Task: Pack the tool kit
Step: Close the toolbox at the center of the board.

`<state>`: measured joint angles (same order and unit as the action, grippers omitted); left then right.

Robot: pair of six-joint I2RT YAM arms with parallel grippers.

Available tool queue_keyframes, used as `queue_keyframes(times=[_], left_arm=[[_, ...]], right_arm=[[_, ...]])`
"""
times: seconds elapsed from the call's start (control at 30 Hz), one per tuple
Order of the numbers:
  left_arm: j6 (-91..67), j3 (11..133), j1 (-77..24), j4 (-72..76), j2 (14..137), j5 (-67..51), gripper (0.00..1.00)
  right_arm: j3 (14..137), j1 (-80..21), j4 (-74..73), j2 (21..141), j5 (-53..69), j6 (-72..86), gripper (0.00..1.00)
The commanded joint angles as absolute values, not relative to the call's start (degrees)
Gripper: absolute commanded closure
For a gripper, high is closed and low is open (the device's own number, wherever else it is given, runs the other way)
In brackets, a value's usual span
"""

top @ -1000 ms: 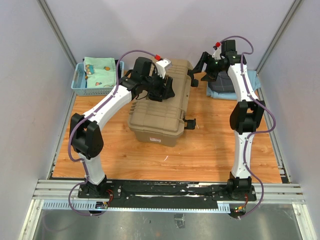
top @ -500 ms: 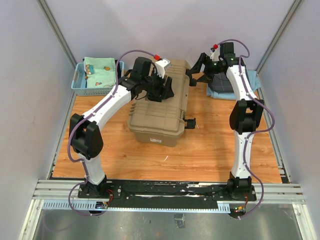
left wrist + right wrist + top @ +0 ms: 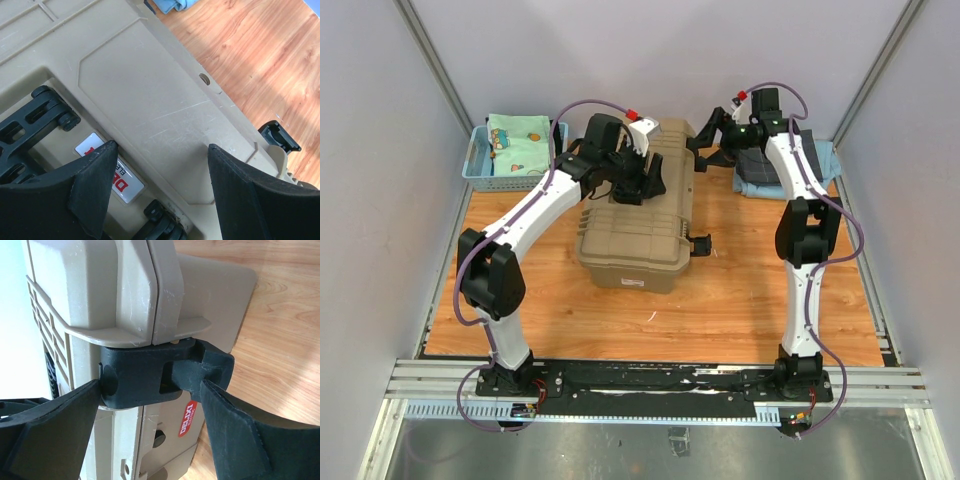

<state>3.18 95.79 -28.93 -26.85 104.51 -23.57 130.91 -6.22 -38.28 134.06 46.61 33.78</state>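
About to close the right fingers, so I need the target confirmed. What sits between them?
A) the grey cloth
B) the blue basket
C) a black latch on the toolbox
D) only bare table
C: in the right wrist view the open right fingers flank a black latch on the toolbox.

White links, black joints on left arm (image 3: 535, 212) and right arm (image 3: 792, 170); looping purple cables (image 3: 588, 101); black wedge fingers (image 3: 90, 190).
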Motion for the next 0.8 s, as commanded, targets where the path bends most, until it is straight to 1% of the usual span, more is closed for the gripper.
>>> queue_keyframes(times=[0.0,0.3,0.47,0.63,0.77], left_arm=[[7.99,90.79,-31.54,-42.54,111.96,-23.27,0.26],[8.49,91.49,-32.47,-42.8,113.17,-23.8,0.26],[8.67,91.89,-32.78,-42.96,113.77,-24.13,0.26],[8.71,92.19,-32.87,-43.15,114.23,-24.26,0.26],[8.8,92.37,-32.83,-43.24,114.41,-24.26,0.26]], right_arm=[[126.68,-14.14,-43.49,140.62,48.35,33.79,0.18],[124.85,-14.53,-37.86,141.44,52.55,37.55,0.17],[123.76,-14.63,-31.35,141.83,55.9,42.02,0.16],[120.87,-14.94,-20.12,141.59,59.68,49.02,0.14],[121.43,-15.04,-17.13,141.6,60.06,50.02,0.11]])
